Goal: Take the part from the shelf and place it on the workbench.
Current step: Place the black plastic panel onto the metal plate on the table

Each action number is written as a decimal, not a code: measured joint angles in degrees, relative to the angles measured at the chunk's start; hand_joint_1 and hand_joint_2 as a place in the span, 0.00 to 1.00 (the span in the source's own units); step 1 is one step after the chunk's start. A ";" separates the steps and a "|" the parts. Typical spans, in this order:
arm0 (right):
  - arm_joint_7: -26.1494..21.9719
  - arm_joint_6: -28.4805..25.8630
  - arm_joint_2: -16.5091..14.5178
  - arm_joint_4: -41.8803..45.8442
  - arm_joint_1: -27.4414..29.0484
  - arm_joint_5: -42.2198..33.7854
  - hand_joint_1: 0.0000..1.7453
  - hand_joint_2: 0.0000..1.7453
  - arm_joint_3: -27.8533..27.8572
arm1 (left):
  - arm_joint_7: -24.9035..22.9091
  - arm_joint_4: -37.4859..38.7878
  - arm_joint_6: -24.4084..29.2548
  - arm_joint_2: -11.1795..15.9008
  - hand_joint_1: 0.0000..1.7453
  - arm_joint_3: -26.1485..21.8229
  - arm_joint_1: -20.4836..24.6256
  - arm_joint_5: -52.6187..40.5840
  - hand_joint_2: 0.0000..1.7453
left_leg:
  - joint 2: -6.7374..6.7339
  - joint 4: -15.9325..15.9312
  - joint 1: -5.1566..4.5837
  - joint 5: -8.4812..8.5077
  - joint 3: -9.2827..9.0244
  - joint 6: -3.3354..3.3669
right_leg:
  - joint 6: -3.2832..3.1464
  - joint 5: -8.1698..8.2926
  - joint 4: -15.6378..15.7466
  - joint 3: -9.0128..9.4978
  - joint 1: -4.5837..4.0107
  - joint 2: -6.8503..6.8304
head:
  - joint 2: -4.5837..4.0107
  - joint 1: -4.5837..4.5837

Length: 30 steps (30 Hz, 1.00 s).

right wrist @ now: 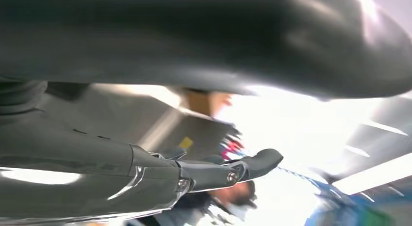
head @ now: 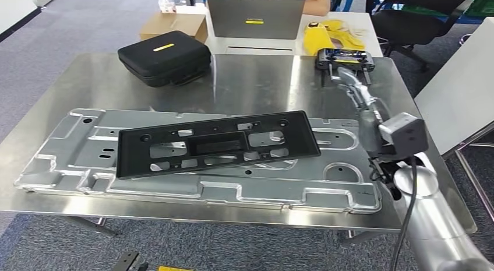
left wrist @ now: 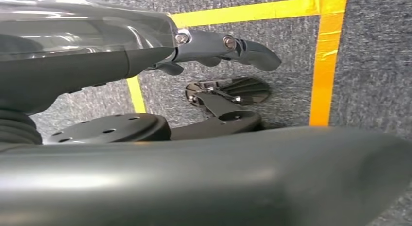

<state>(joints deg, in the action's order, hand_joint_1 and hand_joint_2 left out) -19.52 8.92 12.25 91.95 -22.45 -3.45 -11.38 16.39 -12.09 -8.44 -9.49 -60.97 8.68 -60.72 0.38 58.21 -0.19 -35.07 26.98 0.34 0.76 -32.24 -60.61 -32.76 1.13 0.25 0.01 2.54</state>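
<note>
Steel counter fills mid-frame, carrying a large stamped metal panel with the black plastic part lying flat across its centre. At right, the right robot hand reaches out above the counter, released, fingers extended. Below the counter's level, the left robot hand hangs over grey carpet, also released.

The right arm is a fat polished silver tube with a black cable running along it and a grey boxy camera at the wrist. Both the right hand and left hand have dark grey fingers with small silver screws.
</note>
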 joint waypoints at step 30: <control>-10.02 -1.07 0.65 30.89 29.04 4.74 0.00 0.00 13.08 | 2.28 0.00 0.52 0.98 0.00 -3.57 -3.29 3.63 0.00 | -0.05 0.18 0.68 0.09 0.05 -0.25 | 1.98 1.27 -1.39 -1.51 0.82 -0.03 | 0.01 -0.32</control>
<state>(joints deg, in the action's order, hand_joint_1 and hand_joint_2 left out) -29.55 7.86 12.90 122.84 6.59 1.29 1.70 18.68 -12.09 -7.92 -8.51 -64.54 5.39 -57.09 0.32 58.39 0.49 -34.98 27.03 0.09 2.74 -30.97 -62.00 -34.26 1.95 0.22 0.02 2.22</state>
